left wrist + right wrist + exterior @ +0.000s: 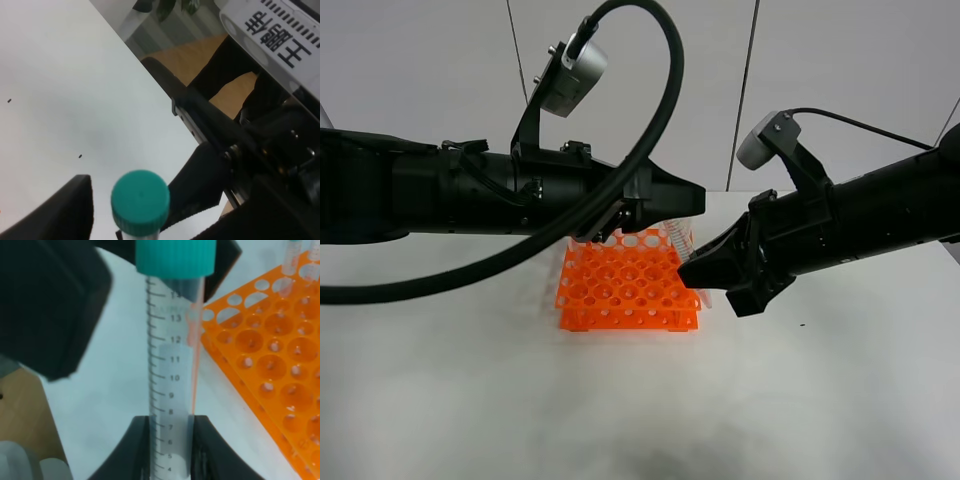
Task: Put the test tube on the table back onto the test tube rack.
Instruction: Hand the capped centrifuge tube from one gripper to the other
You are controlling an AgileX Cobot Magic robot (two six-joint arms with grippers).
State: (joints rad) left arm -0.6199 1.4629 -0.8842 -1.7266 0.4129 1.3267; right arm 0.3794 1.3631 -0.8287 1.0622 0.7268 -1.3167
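The test tube (172, 365), clear with printed graduations and a teal cap (175, 257), is held at a slant in my right gripper (172, 427), which is shut on its lower body. In the high view the tube (680, 238) hangs just beyond the right far corner of the orange test tube rack (625, 282), above the white table (620, 410). My left gripper (668, 212) sits around the cap (140, 199) with its jaws apart; a gap shows beside one finger (70, 210). The right gripper (694, 270) is right of the rack.
Other capped tubes (292, 255) stand in the rack's far row (280, 340). Both black arms cross above the table's rear half. The table's far edge (150, 85) runs close behind the left gripper, with a white wall beyond.
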